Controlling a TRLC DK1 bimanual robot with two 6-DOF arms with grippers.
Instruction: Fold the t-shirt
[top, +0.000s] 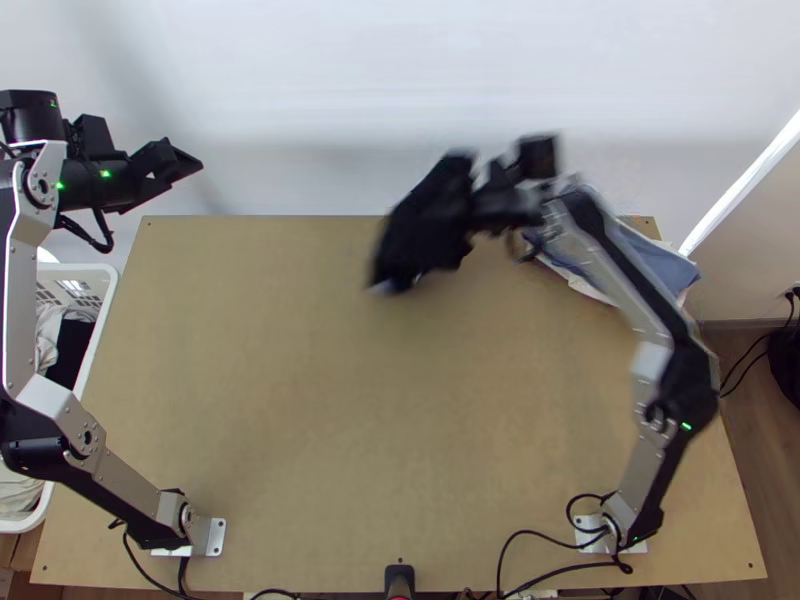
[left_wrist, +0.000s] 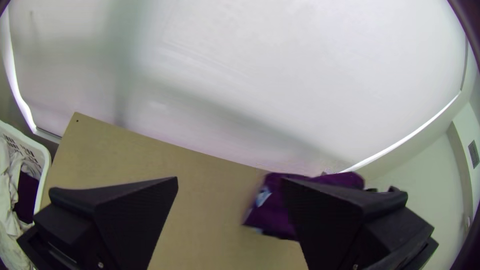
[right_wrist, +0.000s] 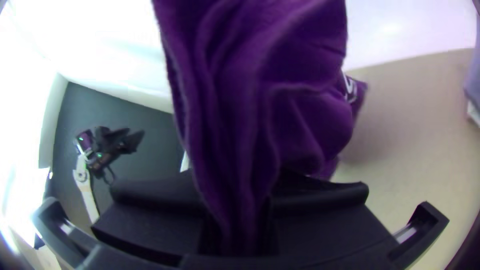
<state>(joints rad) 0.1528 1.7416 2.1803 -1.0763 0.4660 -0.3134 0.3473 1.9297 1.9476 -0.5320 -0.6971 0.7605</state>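
Observation:
The dark t-shirt (top: 415, 225) hangs bunched from my right gripper (top: 470, 200) over the table's far middle. In the right wrist view my right gripper (right_wrist: 240, 195) is shut on a gathered part of the t-shirt (right_wrist: 250, 90), whose folds spread out beyond the fingers; which part is held, I cannot tell. My left gripper (top: 190, 163) is off the table's far left corner, away from the cloth. Its fingers stand wide apart in the left wrist view, where the left gripper (left_wrist: 230, 180) holds nothing and the t-shirt (left_wrist: 275, 212) shows partly behind one finger.
A pile of blue-grey and white cloth (top: 655, 262) lies at the table's far right corner, partly behind the right arm. A white basket (top: 103, 290) with clothes stands off the left edge. Bare wooden table (top: 380, 430) stretches between the arms, with a white wall behind.

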